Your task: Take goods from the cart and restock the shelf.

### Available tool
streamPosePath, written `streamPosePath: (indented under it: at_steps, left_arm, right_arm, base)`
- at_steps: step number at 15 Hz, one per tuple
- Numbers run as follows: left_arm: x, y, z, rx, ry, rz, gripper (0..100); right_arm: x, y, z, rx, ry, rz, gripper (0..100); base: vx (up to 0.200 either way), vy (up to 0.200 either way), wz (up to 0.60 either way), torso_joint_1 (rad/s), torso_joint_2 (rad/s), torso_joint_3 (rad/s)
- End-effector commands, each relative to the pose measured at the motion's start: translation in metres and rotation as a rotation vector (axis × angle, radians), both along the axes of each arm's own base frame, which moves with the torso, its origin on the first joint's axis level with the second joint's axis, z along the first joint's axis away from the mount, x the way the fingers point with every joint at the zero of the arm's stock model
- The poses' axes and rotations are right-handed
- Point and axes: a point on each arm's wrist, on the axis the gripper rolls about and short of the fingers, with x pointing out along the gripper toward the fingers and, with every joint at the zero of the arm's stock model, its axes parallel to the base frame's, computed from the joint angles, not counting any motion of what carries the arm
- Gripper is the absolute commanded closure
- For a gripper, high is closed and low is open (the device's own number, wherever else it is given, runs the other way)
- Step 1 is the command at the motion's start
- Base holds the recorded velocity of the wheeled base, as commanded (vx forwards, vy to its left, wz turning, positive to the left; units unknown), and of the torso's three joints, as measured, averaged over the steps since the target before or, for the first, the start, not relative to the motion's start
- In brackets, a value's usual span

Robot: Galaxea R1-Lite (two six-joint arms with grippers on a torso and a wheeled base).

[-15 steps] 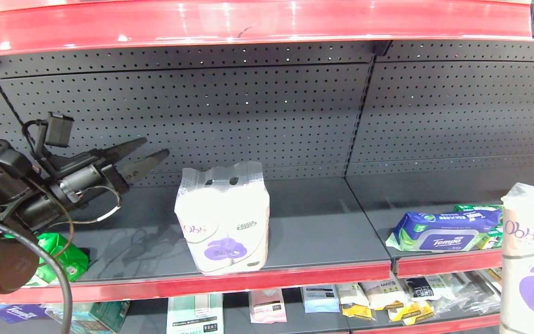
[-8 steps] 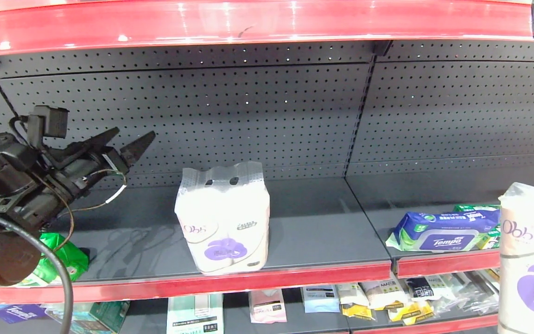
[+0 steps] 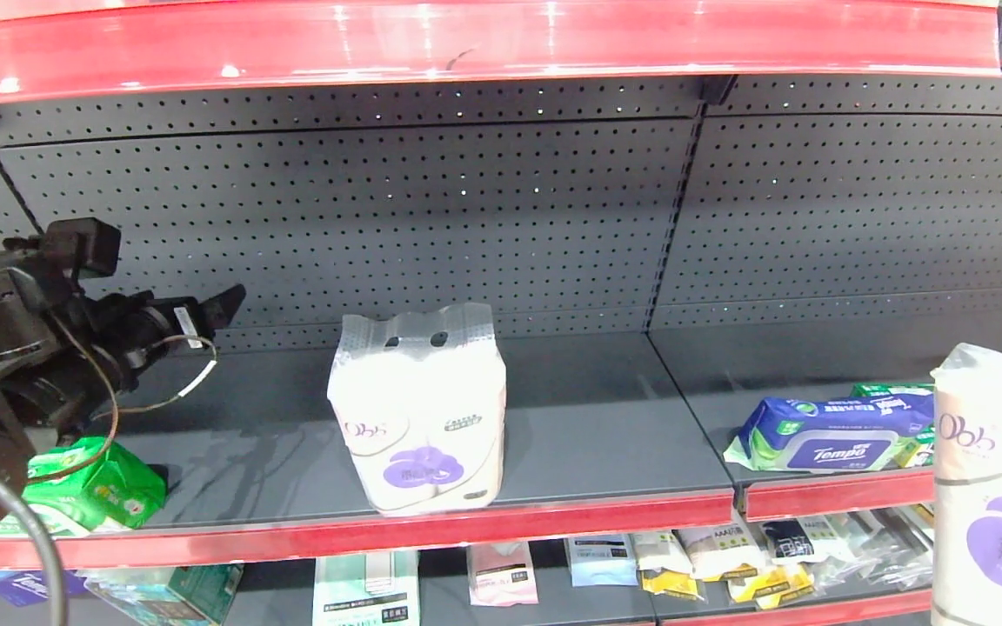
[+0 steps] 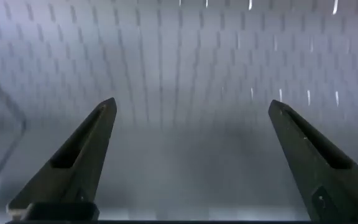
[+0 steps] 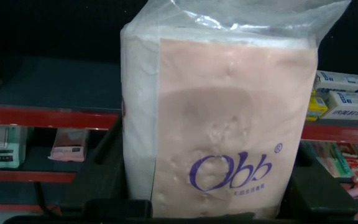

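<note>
A white toilet paper pack [image 3: 418, 404] with purple print stands upright near the front edge of the grey shelf [image 3: 588, 417]. My left gripper [image 3: 227, 303] hovers over the shelf to the left of that pack, apart from it. In the left wrist view it [image 4: 191, 106] is open, with only the shelf's back panel between its fingers [image 4: 79, 162]. A second toilet paper pack [image 3: 997, 487] hangs at the lower right in front of the shelf. My right gripper [image 5: 210, 149] is shut on this pack [image 5: 229, 118], with a dark finger [image 5: 104, 174] on either side.
A green packet [image 3: 92, 487] lies at the shelf's left end under my left arm. Blue wipes [image 3: 831, 432] and green packs [image 3: 897, 391] lie on the right-hand section. Small packets [image 3: 710, 552] fill the shelf below. A red shelf edge [image 3: 466, 39] runs overhead.
My left gripper has drawn back to the left, away from the standing pack, and turned side-on. The pack in my right gripper has shifted slightly left.
</note>
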Motion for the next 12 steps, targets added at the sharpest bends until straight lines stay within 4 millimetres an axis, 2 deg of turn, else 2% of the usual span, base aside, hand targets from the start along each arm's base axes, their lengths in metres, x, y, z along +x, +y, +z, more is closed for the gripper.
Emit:
streamPosePath:
  at_steps: [1, 2, 3, 4, 7, 10, 12]
  left_arm:
    - [-0.055, -0.003, 0.017, -0.010, 0.040, -0.075, 0]
    - [-0.071, -0.004, 0.015, -0.014, 0.066, -0.103, 0]
    - [-0.071, -0.004, 0.015, -0.014, 0.066, -0.103, 0]
    - [-0.099, -0.004, 0.008, -0.019, 0.093, -0.106, 0]
    - [-0.130, -0.003, 0.007, -0.017, 0.058, -0.103, 0]
    - [-0.179, -0.008, 0.015, -0.031, 0.040, -0.212, 0]
    - [-0.221, -0.012, 0.015, -0.037, 0.019, -0.292, 0]
  right_arm:
    - [-0.001, 0.000, -0.001, -0.001, -0.004, 0.001, 100]
    - [-0.002, -0.001, -0.001, 0.000, -0.005, 0.002, 100]
    - [-0.002, -0.001, -0.001, 0.000, -0.005, 0.002, 100]
    - [-0.002, 0.000, 0.001, 0.002, -0.008, 0.011, 100]
    - [-0.002, 0.001, -0.001, 0.014, 0.002, 0.080, 100]
    - [0.000, 0.002, -0.002, 0.012, 0.015, 0.082, 100]
    - [0.001, 0.002, -0.003, 0.010, 0.023, 0.081, 100]
  base:
    - [0.000, 0.000, 0.00, 0.000, 0.00, 0.000]
    - [0.000, 0.000, 0.00, 0.000, 0.00, 0.000]
    - [0.000, 0.000, 0.00, 0.000, 0.00, 0.000]
    - [0.000, 0.000, 0.00, 0.000, 0.00, 0.000]
    - [0.000, 0.000, 0.00, 0.000, 0.00, 0.000]
    - [0.000, 0.000, 0.00, 0.000, 0.00, 0.000]
    - [0.000, 0.000, 0.00, 0.000, 0.00, 0.000]
